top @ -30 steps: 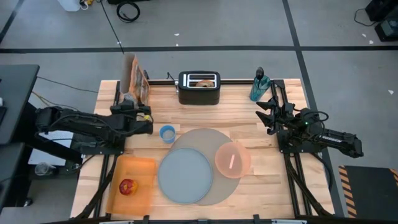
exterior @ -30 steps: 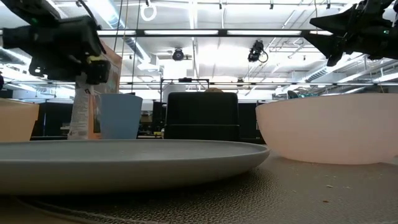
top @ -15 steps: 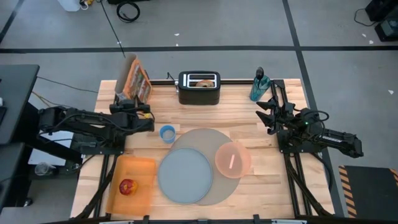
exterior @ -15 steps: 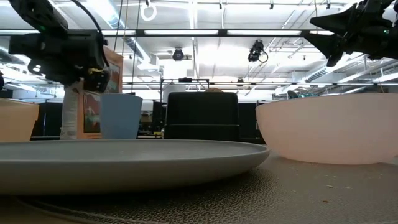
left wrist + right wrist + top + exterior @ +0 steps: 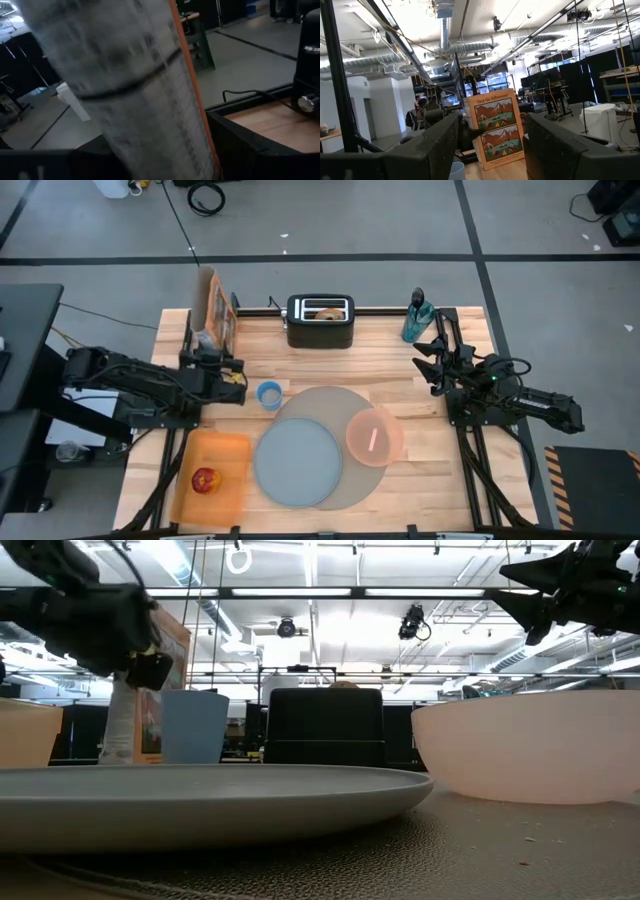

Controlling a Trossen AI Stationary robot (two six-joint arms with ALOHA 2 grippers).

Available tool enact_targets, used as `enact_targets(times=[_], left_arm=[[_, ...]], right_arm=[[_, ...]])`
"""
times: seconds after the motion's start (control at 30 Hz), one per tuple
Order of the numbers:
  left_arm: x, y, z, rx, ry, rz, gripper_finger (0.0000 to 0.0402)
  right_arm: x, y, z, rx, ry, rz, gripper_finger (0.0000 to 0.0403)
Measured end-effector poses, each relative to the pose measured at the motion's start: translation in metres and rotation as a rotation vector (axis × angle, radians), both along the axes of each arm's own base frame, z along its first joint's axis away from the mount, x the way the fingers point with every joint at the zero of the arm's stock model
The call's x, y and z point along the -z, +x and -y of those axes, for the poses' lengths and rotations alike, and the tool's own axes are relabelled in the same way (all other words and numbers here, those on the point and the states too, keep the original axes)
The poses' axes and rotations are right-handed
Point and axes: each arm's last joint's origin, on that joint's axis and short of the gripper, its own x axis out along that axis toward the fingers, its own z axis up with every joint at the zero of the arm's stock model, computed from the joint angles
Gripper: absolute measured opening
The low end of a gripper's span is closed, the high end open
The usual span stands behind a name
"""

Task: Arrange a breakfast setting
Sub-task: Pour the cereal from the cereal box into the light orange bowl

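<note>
On the wooden worktop (image 5: 330, 370), at the left, the left end effector (image 5: 232, 372) sits just in front of an upright cereal box (image 5: 215, 310) that stands at the far-left edge. In the left wrist view the box (image 5: 125, 90) fills most of the frame, blurred; whether this end effector's fingers are apart or pressing the box cannot be told. In the low view the box (image 5: 150, 690) stands upright behind the left arm.

Near the front-left corner lies an orange rectangular board (image 5: 228, 455) with the small red apple (image 5: 206, 480) resting on it. Just right of the left end effector stands a small blue cup (image 5: 268, 394).

In the middle, the large round grey mat (image 5: 330, 405) carries the blue-grey plate (image 5: 297, 463) on its left part and the translucent pink bowl (image 5: 375, 436) on its right edge; the 2 sit side by side. A pale streak shows inside the bowl.

At the far edge, a black toaster (image 5: 320, 322) holds the bagel (image 5: 326, 311) in its slot. Right of it stands a teal spray bottle (image 5: 416, 317).

At the right, the right end effector (image 5: 432, 363) hovers clear of everything with its fingers spread and nothing between them, as the right wrist view shows.
</note>
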Motion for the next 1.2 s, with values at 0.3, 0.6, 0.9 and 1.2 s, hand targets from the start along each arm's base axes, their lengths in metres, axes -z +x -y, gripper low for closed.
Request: enact_targets(times=[0.3, 0.6, 0.9, 1.2], left_arm=[[0.03, -0.019, 0.005, 0.038, -0.026, 0.031, 0.0224], [0.032, -0.017, 0.008, 0.074, -0.104, -0.043, 0.0224], [0.048, -0.028, 0.006, 0.051, -0.102, 0.072, 0.0216], [0.049, -0.022, 0.003, 0.049, -0.062, 0.015, 0.018]], right_arm=[[0.0, 0.0, 0.0, -0.002, 0.022, 0.01, 0.0242], [0.0, 0.0, 0.0, -0.001, 0.023, 0.009, 0.0242], [0.0, 0.0, 0.0, -0.006, 0.023, 0.008, 0.0242], [0.0, 0.0, 0.0, -0.011, 0.027, 0.009, 0.0242]])
